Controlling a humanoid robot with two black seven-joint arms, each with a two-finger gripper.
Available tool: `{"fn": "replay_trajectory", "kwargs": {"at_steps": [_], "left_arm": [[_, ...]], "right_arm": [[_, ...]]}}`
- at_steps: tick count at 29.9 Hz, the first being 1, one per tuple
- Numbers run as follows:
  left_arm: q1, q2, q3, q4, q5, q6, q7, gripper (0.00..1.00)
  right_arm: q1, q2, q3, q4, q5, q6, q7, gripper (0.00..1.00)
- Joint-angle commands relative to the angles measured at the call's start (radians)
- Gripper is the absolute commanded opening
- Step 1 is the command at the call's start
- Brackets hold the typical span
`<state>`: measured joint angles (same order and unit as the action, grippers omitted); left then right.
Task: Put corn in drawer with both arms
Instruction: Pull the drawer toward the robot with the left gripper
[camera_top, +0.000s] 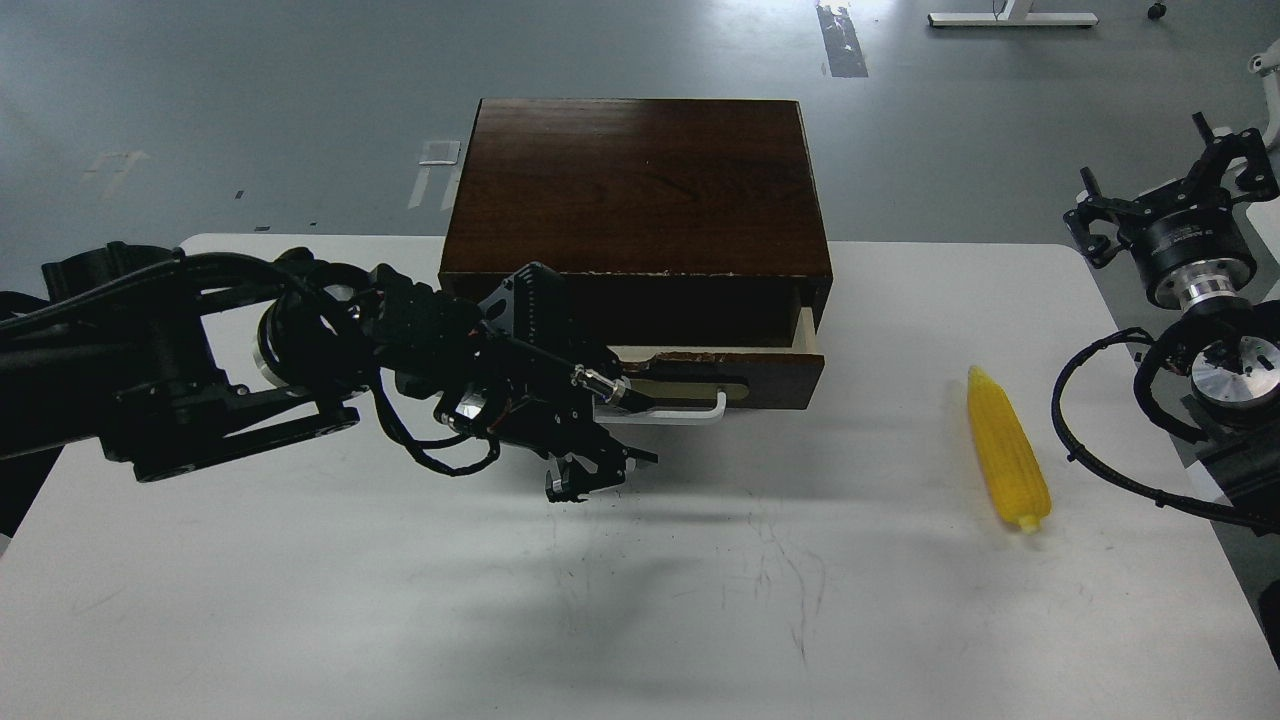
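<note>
The dark brown drawer (770, 372) of the wooden cabinet (640, 180) stands pulled partly out, its pale inner side showing at the right. My left gripper (600, 455) is at the left end of the white bar handle (690, 412) and is about half open; its dark fingertips are in view. The yellow corn (1008, 462) lies on the white table (300, 600) to the right of the cabinet, pointed tip away from me. My right gripper (1165, 190) is open and empty, raised beyond the table's right edge, well behind the corn.
The cabinet stands at the table's far middle. Faint dark scuff marks (770, 560) cross the table in front of it. Looped black cables (1100, 450) of the right arm hang near the table's right edge, close to the corn.
</note>
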<state>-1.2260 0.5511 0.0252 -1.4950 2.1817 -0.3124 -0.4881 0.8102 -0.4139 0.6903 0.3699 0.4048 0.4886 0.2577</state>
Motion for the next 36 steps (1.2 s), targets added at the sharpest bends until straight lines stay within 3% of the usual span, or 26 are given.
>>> {"fn": "replay_trajectory", "kwargs": {"at_steps": [1, 36], "left_arm": [[-0.004, 0.0, -0.001, -0.004, 0.0, -0.002, -0.001, 0.5], [0.0, 0.021, -0.002, -0.056, 0.0, -0.03, -0.001, 0.53]], "right_arm": [[0.0, 0.0, 0.0, 0.0, 0.0, 0.0, 0.0, 1.0], [-0.003, 0.0, 0.0, -0.002, 0.0, 0.0, 0.0, 1.0]]}}
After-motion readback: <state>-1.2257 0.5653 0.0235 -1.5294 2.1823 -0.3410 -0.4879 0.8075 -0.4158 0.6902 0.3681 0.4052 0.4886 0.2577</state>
